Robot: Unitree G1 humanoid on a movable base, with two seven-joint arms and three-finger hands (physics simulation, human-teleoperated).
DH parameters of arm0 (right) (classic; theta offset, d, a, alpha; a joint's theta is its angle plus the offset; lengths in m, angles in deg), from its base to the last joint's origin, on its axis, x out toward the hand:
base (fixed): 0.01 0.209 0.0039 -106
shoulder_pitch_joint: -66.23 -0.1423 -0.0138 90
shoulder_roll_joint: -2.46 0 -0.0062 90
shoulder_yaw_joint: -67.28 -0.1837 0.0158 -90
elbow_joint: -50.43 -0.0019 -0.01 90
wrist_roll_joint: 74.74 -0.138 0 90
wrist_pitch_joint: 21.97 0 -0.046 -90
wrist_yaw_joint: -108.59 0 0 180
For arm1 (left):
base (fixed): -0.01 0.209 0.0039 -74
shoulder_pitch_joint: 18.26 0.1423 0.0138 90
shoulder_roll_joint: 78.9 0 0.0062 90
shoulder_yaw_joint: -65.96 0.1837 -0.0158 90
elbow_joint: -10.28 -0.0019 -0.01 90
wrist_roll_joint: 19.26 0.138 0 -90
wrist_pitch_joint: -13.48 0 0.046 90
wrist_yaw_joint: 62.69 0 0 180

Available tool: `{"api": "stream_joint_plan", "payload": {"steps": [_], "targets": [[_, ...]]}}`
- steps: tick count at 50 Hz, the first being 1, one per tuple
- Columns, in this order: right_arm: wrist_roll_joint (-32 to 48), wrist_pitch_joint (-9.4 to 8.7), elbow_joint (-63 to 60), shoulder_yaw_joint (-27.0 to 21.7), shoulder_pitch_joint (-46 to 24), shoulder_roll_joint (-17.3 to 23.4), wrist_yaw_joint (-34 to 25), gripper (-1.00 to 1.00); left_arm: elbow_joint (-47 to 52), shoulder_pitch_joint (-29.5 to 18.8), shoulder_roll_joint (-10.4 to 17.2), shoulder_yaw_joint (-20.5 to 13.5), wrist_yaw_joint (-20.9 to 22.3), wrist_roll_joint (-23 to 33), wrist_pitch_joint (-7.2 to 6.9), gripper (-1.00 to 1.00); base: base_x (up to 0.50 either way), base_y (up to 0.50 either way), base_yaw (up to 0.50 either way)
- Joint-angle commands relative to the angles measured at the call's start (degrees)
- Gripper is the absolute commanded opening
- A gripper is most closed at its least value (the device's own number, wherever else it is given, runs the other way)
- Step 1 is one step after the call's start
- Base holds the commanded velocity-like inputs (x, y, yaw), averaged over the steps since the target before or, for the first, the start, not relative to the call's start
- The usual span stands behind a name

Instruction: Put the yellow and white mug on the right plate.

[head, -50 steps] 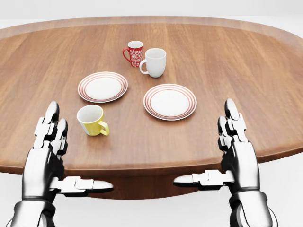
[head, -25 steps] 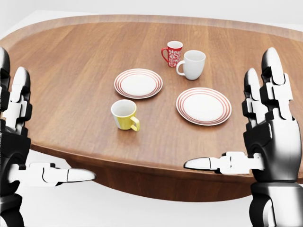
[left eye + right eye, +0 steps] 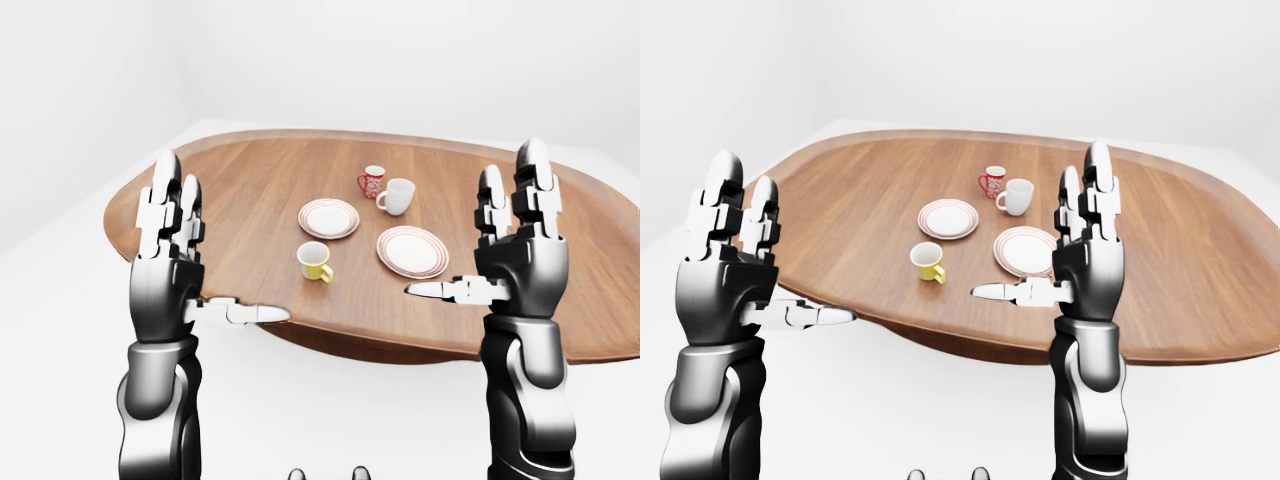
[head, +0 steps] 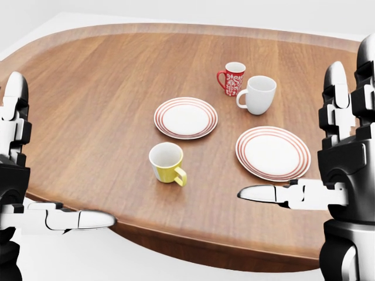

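Observation:
The yellow and white mug stands upright on the wooden table, handle toward the lower right. The right plate, white with red rings, lies bare to the right of the mug. My left hand is raised at the table's near left edge, open, fingers up and thumb pointing right. On the other side my right hand is held up the same way, open, its thumb pointing left below the right plate. Neither hand touches the mug; both hold nothing.
A second ringed plate lies just above the yellow mug. A red patterned mug and a plain white mug stand side by side above the right plate. The table's rounded edge runs along the bottom of the head view.
The camera has moved: the whole table scene slid right and slightly down in the head view. Both hands rose and spread toward the view's sides, staying open.

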Motion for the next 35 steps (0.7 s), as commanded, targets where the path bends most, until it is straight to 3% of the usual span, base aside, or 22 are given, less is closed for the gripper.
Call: {"api": "stream_joint_plan", "payload": {"steps": [1,30,35], "targets": [[-0.33,0.0,-0.25,0.1,0.0,0.15,0.04,1.0,0.48,0.12,-0.13,0.35,0.16,0.25,0.0,1.0,0.47,0.16,0.0],[1.46,0.0,2.76,0.74,0.41,-0.07,-0.6,1.0,-0.42,0.31,-0.22,0.61,0.36,0.58,0.0,1.0,0.47,0.19,0.0],[2.56,0.0,2.86,1.44,0.4,-0.11,-0.55,1.0,-0.06,0.28,-0.26,0.7,0.37,0.6,0.0,1.0,0.0,0.0,0.0]]}}
